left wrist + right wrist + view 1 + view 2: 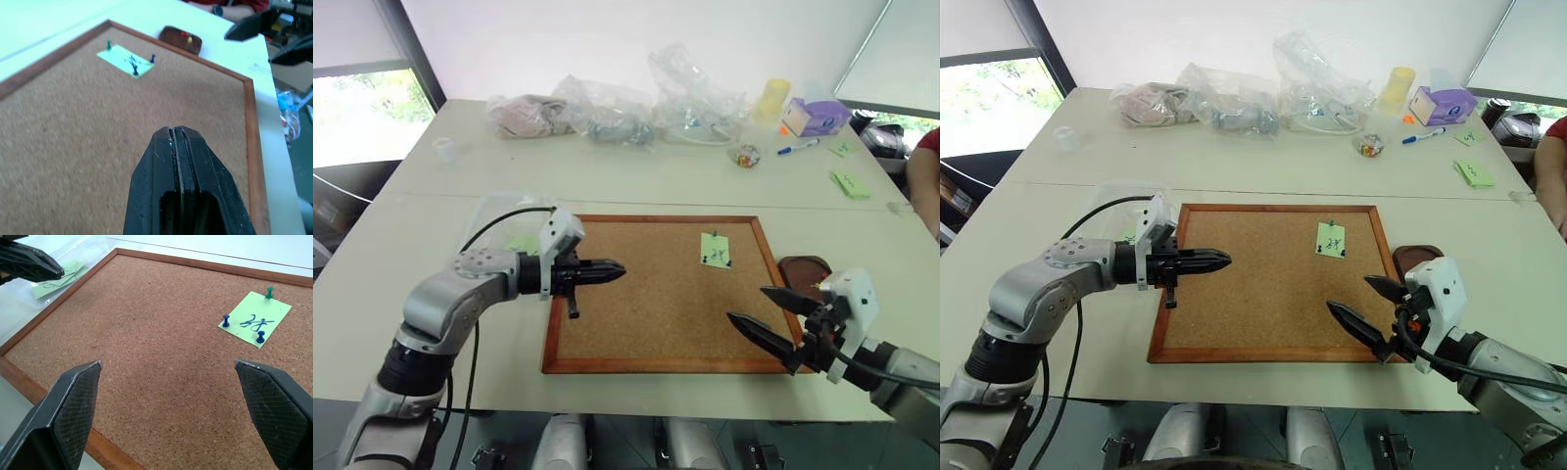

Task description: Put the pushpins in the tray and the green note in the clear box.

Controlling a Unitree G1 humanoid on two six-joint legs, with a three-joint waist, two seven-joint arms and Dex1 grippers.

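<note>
The green note (715, 250) is pinned to the corkboard (636, 323) near its far right corner by a green pushpin (269, 293) and two blue pushpins (225, 321), (260, 337). The dark brown tray (803, 269) lies just off the board's right edge, with a red pin (184, 34) and a yellow pin (190, 41) in it. The clear box (494, 211) stands off the board's left edge and has a green note (56, 281) inside. My left gripper (619, 271) is shut and empty, hovering over the board's left part. Over the board's near right corner my right gripper (748, 304) stands open and empty.
Crumpled clear plastic bags (626, 113) lie along the far side of the table, with a yellow cup (771, 98), a purple box (813, 116) and a pen (798, 147). A green sticky pad (850, 184) and a person's arm (925, 181) are at the right.
</note>
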